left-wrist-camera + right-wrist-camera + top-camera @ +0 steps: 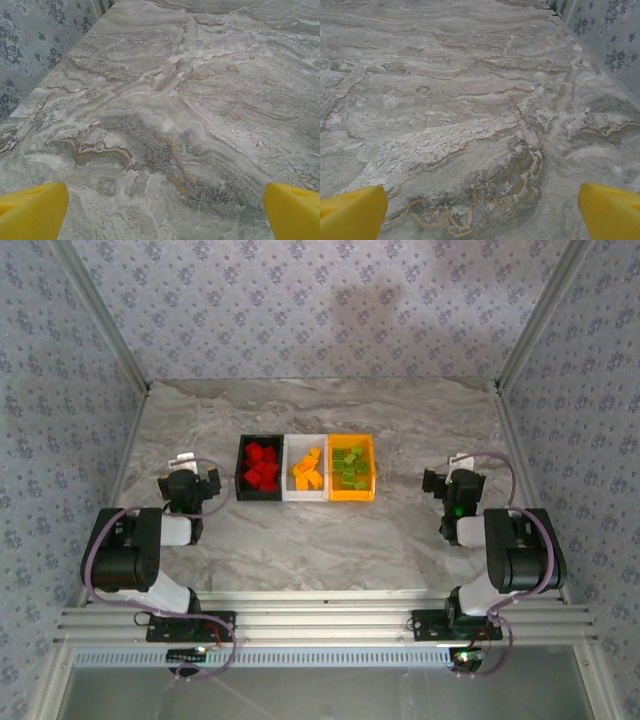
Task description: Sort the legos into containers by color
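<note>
- The containers (305, 496) stand in a row at the centre of the top view, on the marble table (330, 540)
- The legos (306, 471) lie sorted: red in the black bin (257, 497), orange in the white bin (290, 462), green in the orange-yellow bin (352, 495), so the task looks finished
- The left gripper (193, 483), centre left, and the right gripper (447, 486), centre right, gape wide and hold nothing, probably parked clear of the bins

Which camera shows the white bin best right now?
Top external: the white bin sits whole between the black bin and the yellow bin, with orange legos inside. Both wrist views face marble table between yellow fingertips.
</note>
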